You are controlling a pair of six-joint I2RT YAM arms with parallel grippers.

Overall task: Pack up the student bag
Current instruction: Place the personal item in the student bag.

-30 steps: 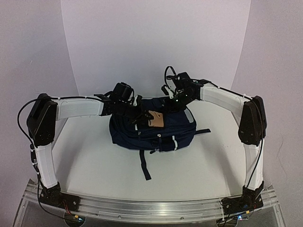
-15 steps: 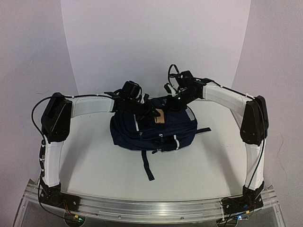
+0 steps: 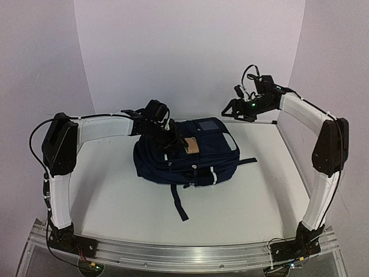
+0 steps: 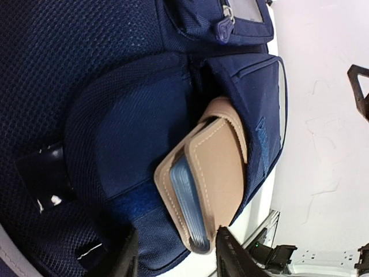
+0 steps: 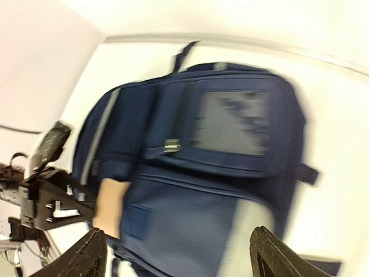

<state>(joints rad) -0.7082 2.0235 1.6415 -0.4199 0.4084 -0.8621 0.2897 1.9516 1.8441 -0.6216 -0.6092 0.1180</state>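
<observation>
White counter [image 3: 115,196] between plain pale walls [image 3: 190,52] carries the student bag [image 3: 196,164] lying flat mid-surface, soft and floppy I judge, best held by a strap [image 3: 177,205], a tan case [image 4: 216,173] half in its pocket between the part-open, unclamped left gripper [image 4: 176,257], the right gripper [image 3: 232,109] wide, empty.

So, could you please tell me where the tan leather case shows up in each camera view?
Top external: the tan leather case sits centre, on top of the student bag.
Left wrist: the case is centre-low, poking out of the bag.
Right wrist: the case is lower left, blurred.
Shared landmark: the student bag.
</observation>
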